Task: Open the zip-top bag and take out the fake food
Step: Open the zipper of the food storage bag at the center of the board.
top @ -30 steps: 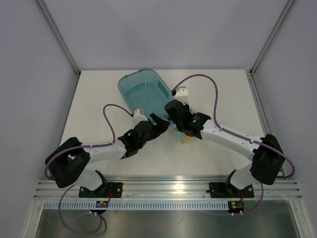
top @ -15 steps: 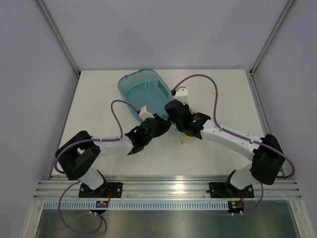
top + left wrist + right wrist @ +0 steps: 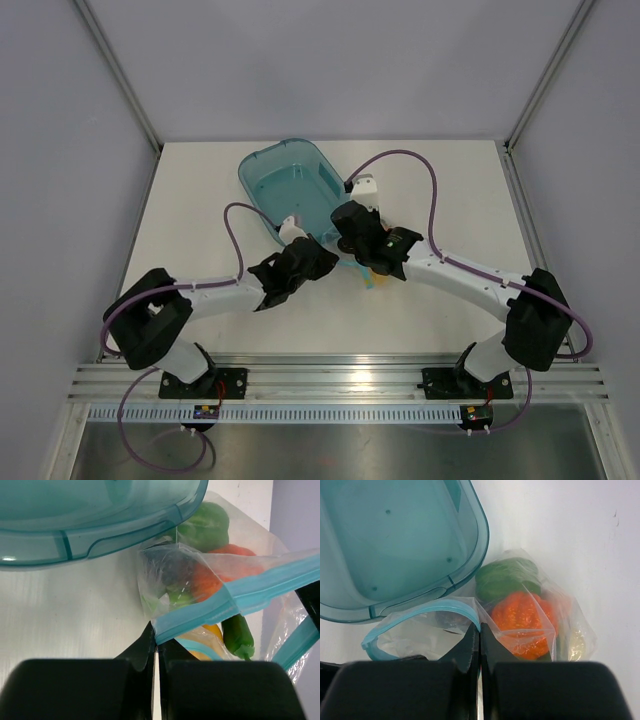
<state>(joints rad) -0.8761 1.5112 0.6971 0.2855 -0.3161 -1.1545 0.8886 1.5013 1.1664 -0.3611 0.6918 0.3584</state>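
The white desk (image 3: pixel 200 200) carries a translucent teal tub (image 3: pixel 290 185) at centre rear. The zip-top bag (image 3: pixel 520 625) sits just beside the tub's near rim, its mouth partly parted. The left gripper (image 3: pixel 156 642) is clenched on the bag's teal zip strip (image 3: pixel 220 605). The right gripper (image 3: pixel 479 630) is clenched on the opposite lip. The bag contains a green pepper (image 3: pixel 205 527), an orange-red piece (image 3: pixel 522 617) and a green chili pepper (image 3: pixel 239 635).

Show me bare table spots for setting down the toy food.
Bare table: right of the purple cable, left of the tub, and the near strip this side of the zip-top bag. Crowded: centre, where left gripper and right gripper pinch the bag beside the tub.
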